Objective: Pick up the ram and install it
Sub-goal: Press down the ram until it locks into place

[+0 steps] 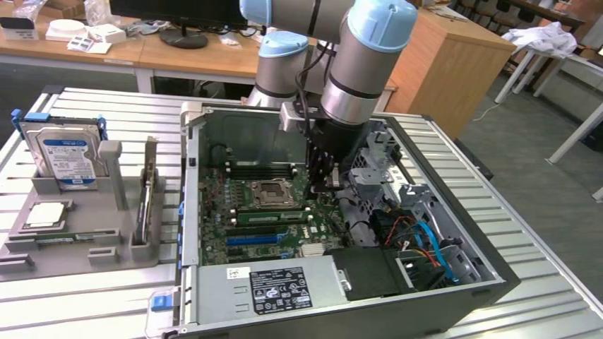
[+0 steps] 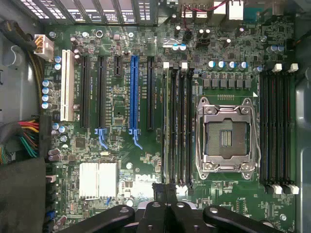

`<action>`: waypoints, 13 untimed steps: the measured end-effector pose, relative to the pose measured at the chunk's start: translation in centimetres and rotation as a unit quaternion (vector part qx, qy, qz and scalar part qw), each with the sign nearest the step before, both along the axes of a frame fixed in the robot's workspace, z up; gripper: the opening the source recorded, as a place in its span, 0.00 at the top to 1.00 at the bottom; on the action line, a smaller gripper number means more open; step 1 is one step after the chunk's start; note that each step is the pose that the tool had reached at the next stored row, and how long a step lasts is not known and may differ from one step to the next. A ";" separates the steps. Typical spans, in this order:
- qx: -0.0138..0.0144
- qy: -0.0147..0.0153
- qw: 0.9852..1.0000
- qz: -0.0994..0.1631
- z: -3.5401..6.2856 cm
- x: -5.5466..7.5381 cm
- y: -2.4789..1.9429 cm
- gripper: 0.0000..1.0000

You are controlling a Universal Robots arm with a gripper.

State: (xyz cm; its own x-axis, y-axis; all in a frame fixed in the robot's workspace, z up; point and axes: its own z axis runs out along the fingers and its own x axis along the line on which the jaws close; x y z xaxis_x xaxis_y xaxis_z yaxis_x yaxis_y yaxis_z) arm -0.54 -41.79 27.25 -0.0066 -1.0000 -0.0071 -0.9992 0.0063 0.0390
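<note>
- At the exterior view's left, a grey fixture (image 1: 85,247) sits on the slatted tabletop (image 1: 85,311). It carries an upright blue-labelled hard drive (image 1: 64,157), with a square silver processor chip (image 1: 45,215) nearer the camera.
- The open computer case (image 1: 471,282) lies in the middle, with its motherboard (image 1: 222,233) (image 2: 121,160) facing up.
- The ram (image 1: 268,216) (image 2: 165,126) is a long, very thin, light green strip seen edge-on, paler than the dark slots beside it.
- It stands on edge in the memory bank on the near side of the empty processor socket (image 1: 268,192) (image 2: 226,138). It occupies the outermost slot, the one closest to the blue expansion slot (image 1: 254,240) (image 2: 134,92).
- Its long axis runs left to right in the exterior view, parallel to the neighbouring slots. Whether it is pressed fully home I cannot tell.
- The gripper (image 1: 325,182) (image 2: 165,194) hangs inside the case over the ram's right-hand end, and its black fingers (image 2: 156,213) are closed together. Whether they touch the ram I cannot tell.
- The blue-capped arm (image 1: 363,63) comes down from the far side.
</note>
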 end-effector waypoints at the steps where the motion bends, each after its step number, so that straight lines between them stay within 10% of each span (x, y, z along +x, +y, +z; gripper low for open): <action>1: 0.000 0.000 1.000 0.000 0.00 0.0 0.00 0.89; 13: 0.000 -0.001 1.000 0.000 -0.24 0.0 0.00 0.89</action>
State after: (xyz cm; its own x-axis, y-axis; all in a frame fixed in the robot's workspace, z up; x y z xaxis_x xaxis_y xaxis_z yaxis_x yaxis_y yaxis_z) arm -0.54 -41.79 27.00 -0.0065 -1.0000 -0.0071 -0.9993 0.0063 0.0365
